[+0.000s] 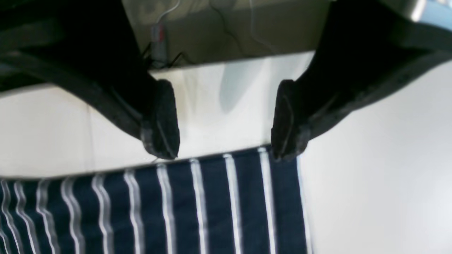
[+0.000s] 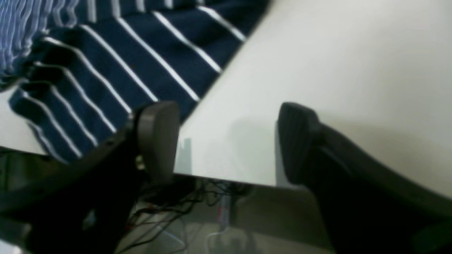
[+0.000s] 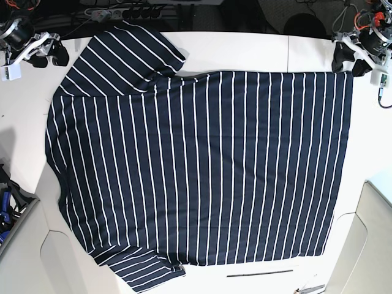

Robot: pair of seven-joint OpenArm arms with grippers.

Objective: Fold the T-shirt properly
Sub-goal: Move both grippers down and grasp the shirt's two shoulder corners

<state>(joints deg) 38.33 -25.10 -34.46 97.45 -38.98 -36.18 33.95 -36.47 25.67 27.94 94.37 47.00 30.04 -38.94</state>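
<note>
The T-shirt point(image 3: 202, 165), dark navy with thin white stripes, lies spread flat on the white table point(image 3: 233, 46), sleeves at the left, hem at the right. My left gripper point(image 3: 347, 65) is open at the shirt's far right hem corner. In the left wrist view the left gripper point(image 1: 223, 151) straddles that corner of the shirt point(image 1: 219, 204), with the fingertips point(image 1: 162, 141) at the fabric's edge. My right gripper point(image 3: 51, 55) is open beside the far sleeve. In the right wrist view the right gripper point(image 2: 227, 141) hangs over bare table at the table edge, with the sleeve point(image 2: 116, 70) to its left.
The table's far edge runs close behind both grippers, with cables point(image 2: 197, 197) on the floor below. A power strip point(image 3: 116, 12) lies beyond the far edge. Blue tools point(image 3: 6, 208) sit at the left edge. A small tool point(image 3: 309, 288) lies at the near edge.
</note>
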